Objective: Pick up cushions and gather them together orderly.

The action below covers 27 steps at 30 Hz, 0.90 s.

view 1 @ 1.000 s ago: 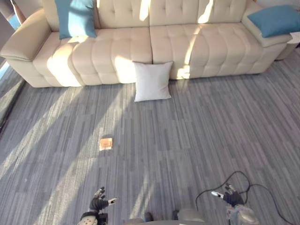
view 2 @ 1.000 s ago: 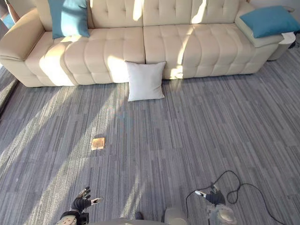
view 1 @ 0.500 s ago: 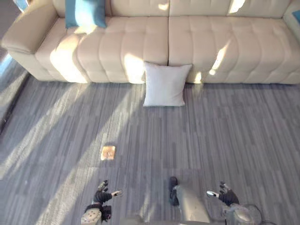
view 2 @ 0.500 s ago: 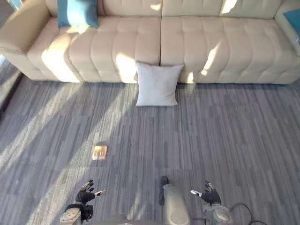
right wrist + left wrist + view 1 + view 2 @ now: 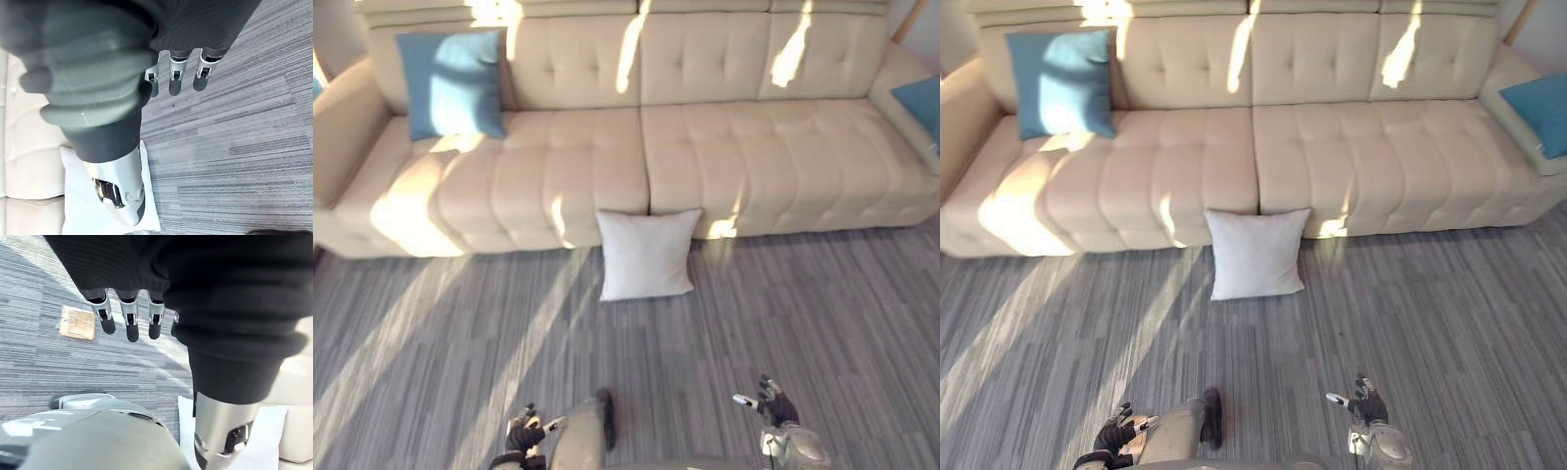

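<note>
Leaning on sofa (image 5: 724, 147), white cushion (image 5: 646, 253); left hand (image 5: 526, 434), right hand (image 5: 771, 407) fingers (image 5: 176, 81) well short.

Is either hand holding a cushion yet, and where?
Nothing held. Left hand and right hand are open; the white cushion sits on the floor against the sofa.

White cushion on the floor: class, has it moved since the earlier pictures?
No. The white cushion still leans against the sofa front, below the seam between its seats; only the camera has shifted.
</note>
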### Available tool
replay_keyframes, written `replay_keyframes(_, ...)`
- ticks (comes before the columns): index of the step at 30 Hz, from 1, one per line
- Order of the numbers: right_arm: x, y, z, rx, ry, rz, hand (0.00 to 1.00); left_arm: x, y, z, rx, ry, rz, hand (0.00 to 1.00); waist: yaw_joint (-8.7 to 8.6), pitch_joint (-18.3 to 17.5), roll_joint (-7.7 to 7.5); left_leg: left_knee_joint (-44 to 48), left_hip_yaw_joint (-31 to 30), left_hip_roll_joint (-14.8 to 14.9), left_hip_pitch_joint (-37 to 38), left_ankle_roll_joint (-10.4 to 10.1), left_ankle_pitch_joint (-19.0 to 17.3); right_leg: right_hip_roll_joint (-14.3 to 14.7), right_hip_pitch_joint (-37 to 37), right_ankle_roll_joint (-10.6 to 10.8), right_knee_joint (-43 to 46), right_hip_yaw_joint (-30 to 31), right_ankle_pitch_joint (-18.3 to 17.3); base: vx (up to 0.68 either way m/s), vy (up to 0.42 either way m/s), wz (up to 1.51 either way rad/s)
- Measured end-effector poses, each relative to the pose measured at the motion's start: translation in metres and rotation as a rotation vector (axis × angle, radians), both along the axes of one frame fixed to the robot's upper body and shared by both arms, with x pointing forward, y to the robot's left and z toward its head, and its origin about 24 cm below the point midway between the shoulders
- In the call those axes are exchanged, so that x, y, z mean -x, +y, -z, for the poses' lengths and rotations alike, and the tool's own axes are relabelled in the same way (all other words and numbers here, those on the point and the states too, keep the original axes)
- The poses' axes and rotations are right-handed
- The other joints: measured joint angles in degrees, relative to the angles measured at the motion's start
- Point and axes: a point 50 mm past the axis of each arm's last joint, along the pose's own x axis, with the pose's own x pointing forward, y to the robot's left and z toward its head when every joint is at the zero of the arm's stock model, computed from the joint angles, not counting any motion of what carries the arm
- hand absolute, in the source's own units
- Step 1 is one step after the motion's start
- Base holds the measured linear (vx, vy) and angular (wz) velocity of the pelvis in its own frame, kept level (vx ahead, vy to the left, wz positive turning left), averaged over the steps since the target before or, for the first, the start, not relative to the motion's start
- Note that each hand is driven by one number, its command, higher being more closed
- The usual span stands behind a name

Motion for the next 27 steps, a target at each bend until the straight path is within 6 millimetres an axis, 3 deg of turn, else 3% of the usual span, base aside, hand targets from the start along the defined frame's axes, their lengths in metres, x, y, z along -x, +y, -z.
replay_keyframes(1, -0.005, 0.005, -0.001, -0.001, -0.007, -0.035, 0.0, -0.006, 0.0, -0.002, -0.004, -0.02, 0.002, 0.0, -0.39, 0.0, 0.43, -3.2, 0.5, 0.5, 3.8, 0.0, 0.0, 0.3, -3.3, -2.0, -3.5, -4.2, -1.2, 0.52, 0.053, -0.15)
replay_keyframes(3, -0.009, 0.008, -0.002, -0.002, -0.014, -0.056, 0.0, -0.016, -0.001, -0.004, -0.005, -0.043, 0.008, 0.0, -0.59, 0.2, 1.24, -5.7, 1.1, 2.0, 7.3, -0.1, 0.0, 2.4, -8.3, -2.8, -14.7, -7.5, -1.3, 0.51, 0.004, -0.03)
replay_keyframes(5, -0.01, 0.007, -0.002, -0.001, -0.018, -0.056, 0.0, -0.021, 0.001, -0.006, -0.012, -0.058, 0.013, 0.0, -1.68, 0.2, 1.13, -6.3, 1.0, 2.9, 9.2, -0.6, -0.3, 3.9, -10.2, -1.8, -30.9, -7.0, 4.7, 0.57, -0.068, 0.36)
replay_keyframes(6, -0.004, 0.005, -0.001, 0.003, -0.003, -0.052, 0.0, -0.018, 0.001, -0.005, -0.011, -0.048, 0.013, 0.0, -2.03, 0.2, 0.65, -6.9, 0.8, 2.9, 11.7, -2.7, -1.3, 4.6, -10.0, -1.8, -40.7, -5.4, 11.3, 0.44, -0.087, 0.35)
replay_keyframes(7, 0.0, 0.005, 0.001, 0.004, 0.009, -0.049, 0.0, -0.015, 0.001, -0.005, -0.011, -0.041, 0.012, 0.0, -2.01, 0.1, 0.12, -6.7, 0.6, 2.7, 12.7, -4.3, -2.3, 4.6, -9.9, -1.9, -43.7, -4.1, 14.4, 0.57, -0.157, 0.46)
replay_keyframes(8, 0.01, 0.002, 0.004, 0.008, 0.039, -0.043, 0.0, -0.01, 0.0, -0.002, -0.006, -0.02, 0.006, 0.0, -2.08, -0.1, -0.34, -5.0, -1.2, 2.9, 14.7, -7.0, -4.0, 4.8, -9.9, -2.9, -40.9, -1.5, 23.9, 0.47, -0.178, 0.32)
replay_keyframes(9, 0.013, -0.001, 0.005, 0.015, 0.052, -0.036, 0.0, -0.01, -0.006, 0.0, 0.009, -0.015, 0.004, 0.0, -1.93, 0.0, 0.48, -2.1, -2.7, 4.1, 14.7, -7.3, -3.9, 5.2, -10.2, -4.1, -36.6, -2.3, 21.0, 0.68, -0.267, 0.48)
replay_keyframes(10, 0.015, -0.001, 0.005, 0.011, 0.051, -0.027, 0.0, -0.012, -0.01, 0.0, 0.02, -0.02, 0.003, 0.0, -2.07, 0.2, 1.22, 6.1, -4.1, 5.4, 11.3, -9.9, -2.3, 4.9, -9.9, -4.7, -33.9, -3.5, 18.0, 0.75, -0.307, 0.37)
replay_keyframes(11, 0.013, -0.004, 0.003, 0.013, 0.041, -0.01, 0.0, -0.015, -0.021, 0.001, 0.05, -0.035, -0.011, 0.0, -1.69, 1.0, 2.92, 20.1, -5.6, 8.2, 5.5, -11.8, -0.3, 5.6, -7.3, -5.8, -33.7, -4.7, 15.9, 0.59, -0.245, 0.36)
replay_keyframes(14, 0.011, -0.004, 0.002, 0.003, 0.027, 0.011, 0.0, -0.013, -0.035, 0.004, 0.092, -0.029, -0.028, 0.0, -1.65, 1.6, 3.59, 27.4, -2.0, 11.4, 2.0, -10.9, -1.0, 6.4, 0.9, -6.6, -39.1, -5.9, 15.2, 0.41, -0.122, 0.18)
replay_keyframes(17, 0.004, -0.003, -0.001, -0.002, -0.008, 0.017, 0.0, -0.016, -0.039, 0.003, 0.105, -0.045, -0.028, 0.0, -0.99, 1.7, 3.08, 21.7, 1.8, 11.4, -0.8, -8.5, -2.4, 5.9, 6.7, -6.2, -43.9, -6.1, 14.8, 0.27, -0.03, 0.05)
replay_keyframes(18, 0.004, -0.006, -0.002, -0.001, -0.015, 0.036, 0.0, -0.017, -0.039, 0.002, 0.103, -0.049, -0.028, 0.0, -0.79, 1.6, 3.19, 15.1, 2.1, 10.8, -2.2, -8.2, -2.1, 5.7, 7.0, -5.5, -44.3, -6.2, 14.4, 0.18, 0.07, 0.05)
replay_keyframes(19, 0.007, -0.008, -0.002, 0.003, -0.01, 0.045, 0.0, -0.016, -0.039, 0.003, 0.105, -0.047, -0.028, 0.0, -0.77, 1.2, 4.05, 5.5, 2.1, 10.0, -3.0, -7.9, 1.4, 6.1, 6.9, -4.4, -44.1, -6.6, 13.7, 0.17, 0.1, 0.1)
replay_keyframes(20, 0.009, -0.011, -0.002, 0.01, -0.005, 0.05, 0.0, -0.016, -0.041, 0.003, 0.108, -0.047, -0.028, 0.0, -0.83, 1.2, 5.03, 1.7, 1.7, 10.0, -3.5, -7.7, 5.0, 6.7, 6.9, -4.0, -44.0, -6.9, 13.3, 0.15, 0.135, 0.05)
replay_keyframes(21, 0.014, -0.01, 0.002, 0.005, 0.018, 0.061, 0.0, -0.015, -0.037, 0.003, 0.098, -0.04, -0.031, 0.0, -0.24, 1.0, 4.87, 0.3, 1.3, 9.1, -2.6, -8.5, 4.8, 6.2, 7.1, -3.1, -43.8, -6.5, 12.8, 0.17, 0.128, 0.09)
replay_keyframes(24, 0.019, -0.008, 0.004, 0.005, 0.035, 0.063, 0.0, -0.015, -0.025, 0.002, 0.065, -0.037, -0.027, 0.0, -0.26, 1.0, 2.74, -2.8, 1.6, 6.4, -2.3, -7.9, 5.2, 4.0, 6.5, -1.4, -43.2, -6.1, 11.9, 0.16, 0.103, 0.1)
replay_keyframes(27, 0.005, -0.008, 0.0, 0.028, 0.005, 0.066, 0.0, -0.019, -0.017, -0.001, 0.039, -0.047, -0.024, 0.0, -0.1, 1.8, 2.2, -2.7, 3.4, 5.3, -3.2, -7.5, 4.9, 2.6, 3.0, -0.7, -39.9, -4.7, 10.6, 0.09, 0.075, -0.18)
